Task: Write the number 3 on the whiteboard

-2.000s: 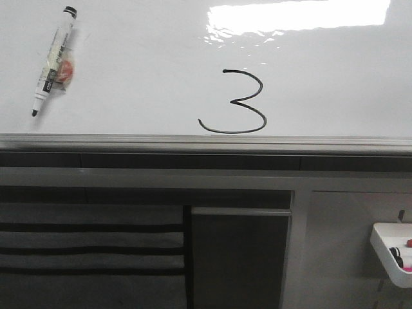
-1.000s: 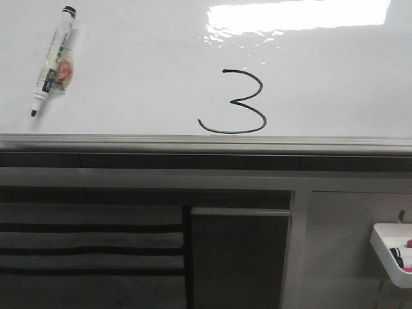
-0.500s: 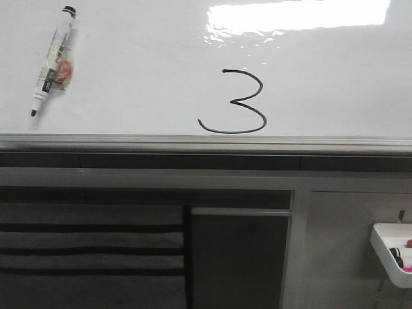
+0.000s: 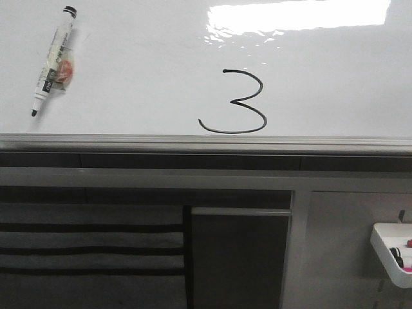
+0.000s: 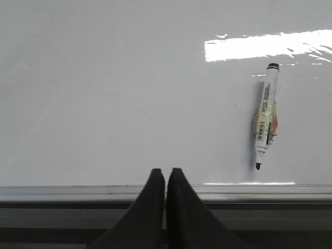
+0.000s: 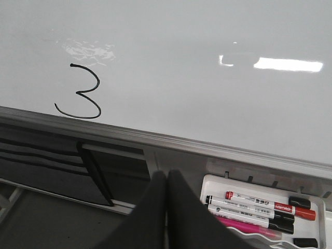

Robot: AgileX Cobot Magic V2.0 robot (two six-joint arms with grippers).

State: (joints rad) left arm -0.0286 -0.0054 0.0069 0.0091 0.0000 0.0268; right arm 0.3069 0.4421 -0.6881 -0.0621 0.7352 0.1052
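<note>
At the left of the whiteboard we see a black marker lying uncapped, tip toward the grey edge strip, and to its right the number 3 stands complete just above that strip. Our left gripper and right gripper are both closed on nothing, pulled back off the board. We judge the writing done, so the best finish is keeping both arms clear of the wet ink and the marker.
</note>
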